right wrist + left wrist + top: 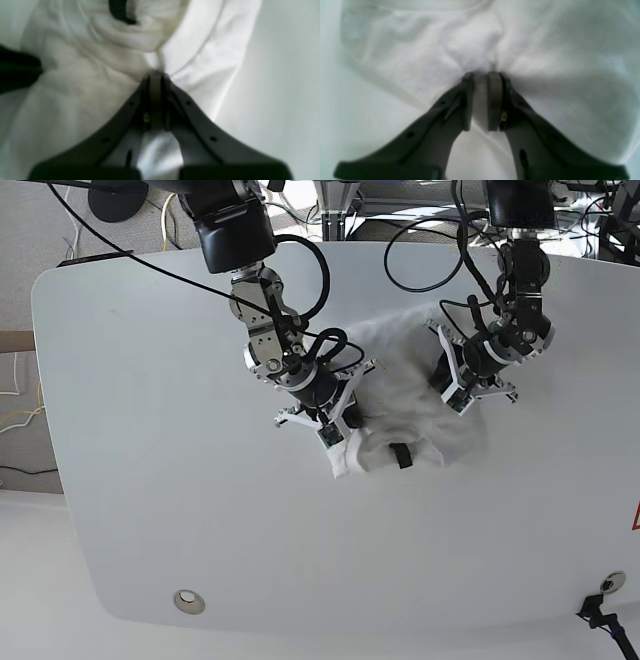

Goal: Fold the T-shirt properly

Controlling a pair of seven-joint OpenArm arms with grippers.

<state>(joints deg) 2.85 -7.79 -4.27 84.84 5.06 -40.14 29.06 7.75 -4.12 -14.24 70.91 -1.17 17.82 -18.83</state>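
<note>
One crumpled white cotton T-shirt (410, 405) lies mid-bench on the white oval bench (150, 430), orientation unclear. Two grippers: left gripper (483, 75) and right gripper (156, 73), jaws each clenched on the cloth.

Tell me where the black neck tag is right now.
In the base view the black neck tag sits on the near edge of the bunched T-shirt, between the right gripper and the left gripper, both pinching cloth.
</note>
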